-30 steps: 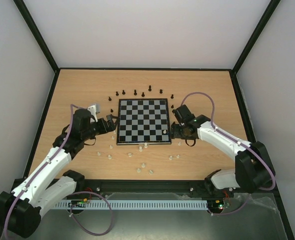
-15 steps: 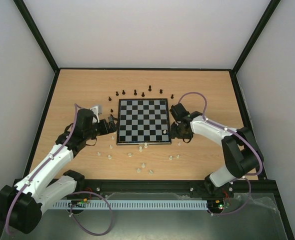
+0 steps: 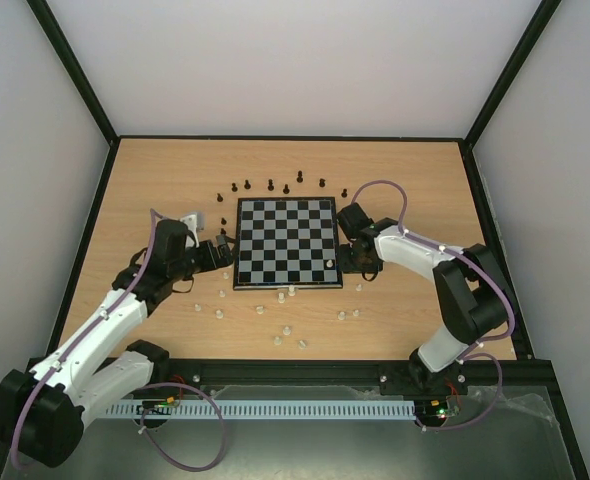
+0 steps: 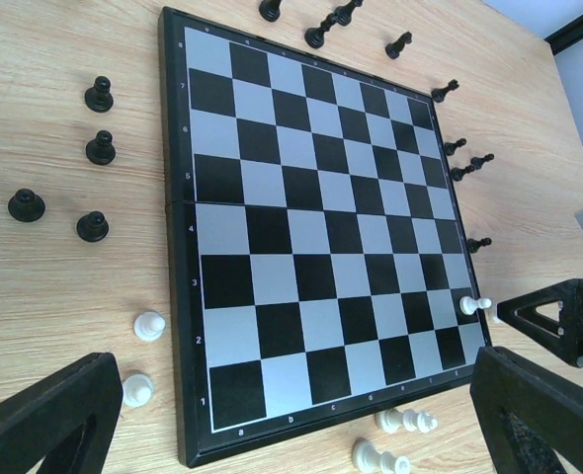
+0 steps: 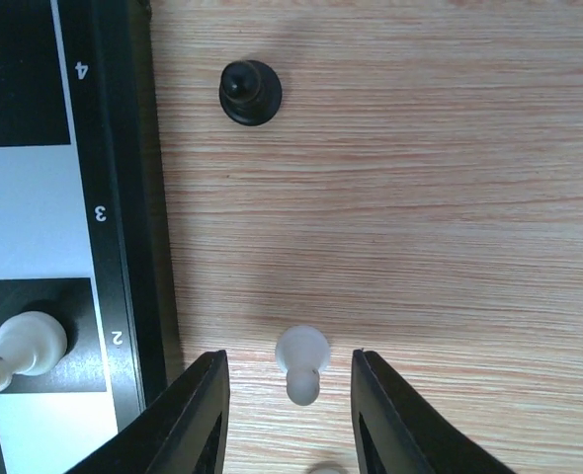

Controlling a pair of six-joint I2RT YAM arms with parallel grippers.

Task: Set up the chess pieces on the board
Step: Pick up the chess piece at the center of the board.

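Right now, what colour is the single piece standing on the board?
Cream-white; the piece shows best in the right wrist view.

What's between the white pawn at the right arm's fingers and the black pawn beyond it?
Nothing: only bare tabletop separates the white pawn from the black pawn, as the right wrist view shows.

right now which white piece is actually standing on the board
The lone pawn on the rank-2 square at the board's edge; every other white piece is off it.
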